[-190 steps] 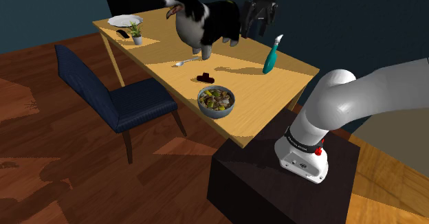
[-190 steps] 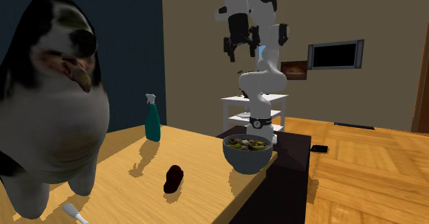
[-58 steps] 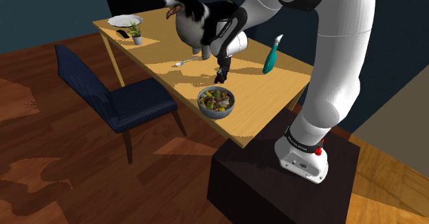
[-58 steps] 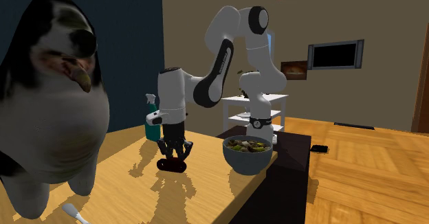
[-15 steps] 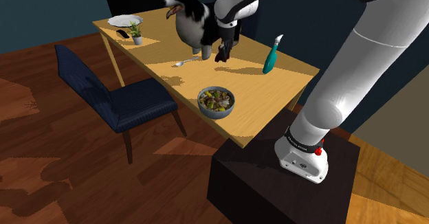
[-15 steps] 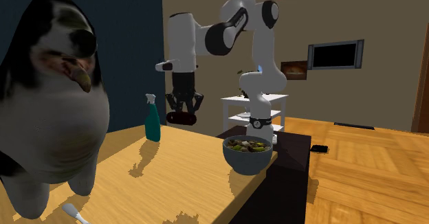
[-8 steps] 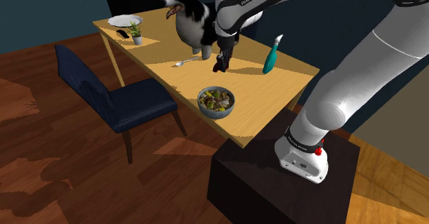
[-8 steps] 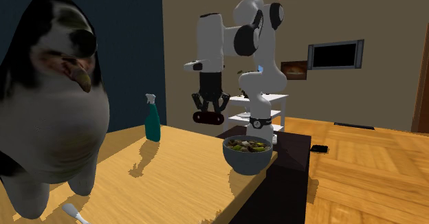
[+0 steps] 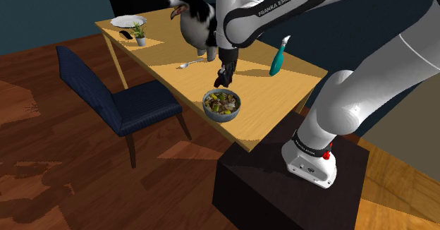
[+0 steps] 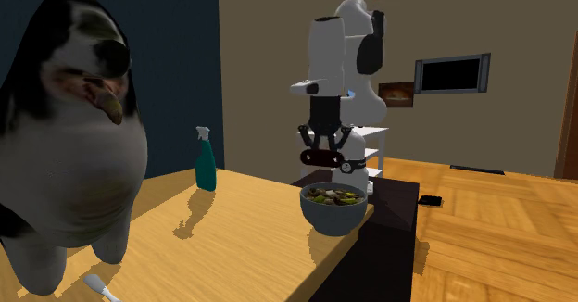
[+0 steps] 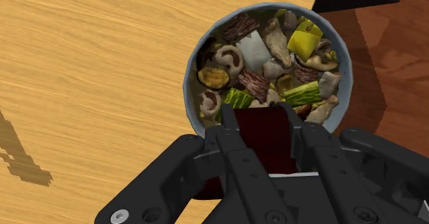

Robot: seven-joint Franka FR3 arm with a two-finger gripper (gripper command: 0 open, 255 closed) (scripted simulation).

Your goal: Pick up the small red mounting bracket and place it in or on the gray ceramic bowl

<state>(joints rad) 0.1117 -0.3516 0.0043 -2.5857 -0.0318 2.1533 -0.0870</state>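
My end effector is clamped on the dark red bracket, held in the air just above the bowl, over its edge. The pickup is done. What's left, I judge, is centring, lowering and letting go.

Gap: my gripper with the dark red bracket hangs clear above the bowl | bowl: food heaped to the rim | table: open wood on one side of the bowl, the table's edge right at its other side | obstacles: dog figure, spray bottle, both well apart from the bowl | stand near the bowl's table edge.
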